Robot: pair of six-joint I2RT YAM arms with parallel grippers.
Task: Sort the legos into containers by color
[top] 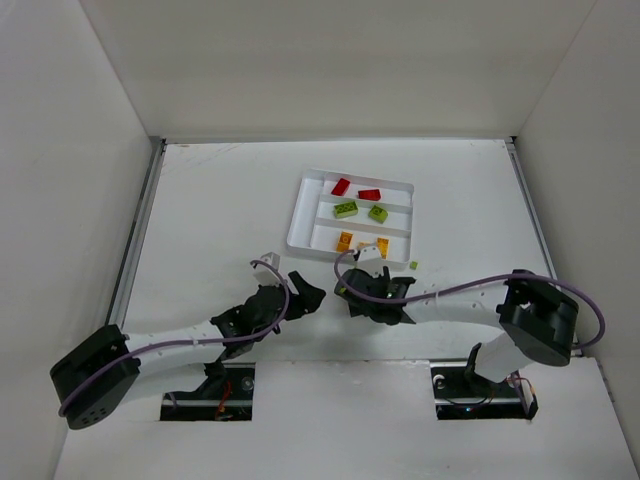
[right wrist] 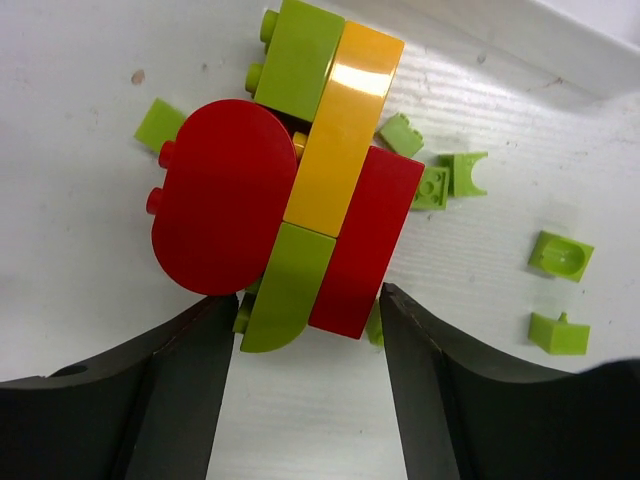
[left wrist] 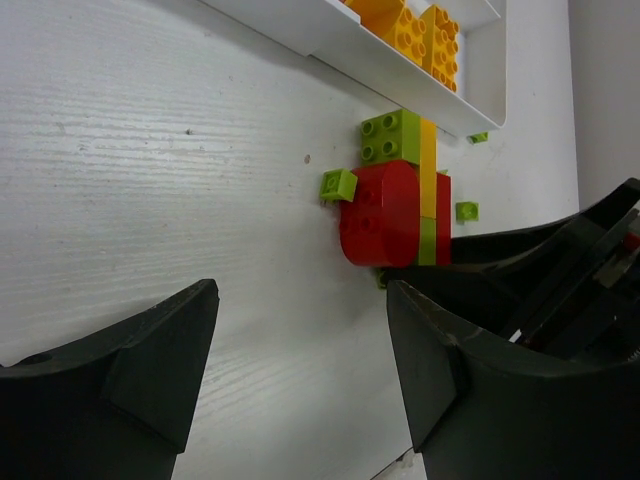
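A clump of red, lime green and yellow-orange legos (right wrist: 290,190) lies on the table just in front of the white tray (top: 300,215). My right gripper (right wrist: 305,310) is open, its fingertips close on either side of the clump's near end. My left gripper (left wrist: 300,340) is open over bare table, with the clump (left wrist: 385,215) ahead and to its right. From above, the left gripper (top: 305,290) and the right gripper (top: 365,283) sit side by side, and the right one hides most of the clump. The tray's slots hold red legos (top: 341,186), green legos (top: 345,209) and orange legos (top: 345,240), one color per slot.
Small loose green pieces (right wrist: 560,255) lie scattered right of the clump, and another (right wrist: 160,125) lies at its left. A tiny green stud (top: 413,264) sits near the tray's right corner. The tray's near wall (left wrist: 330,45) runs just beyond the clump. White walls enclose the table.
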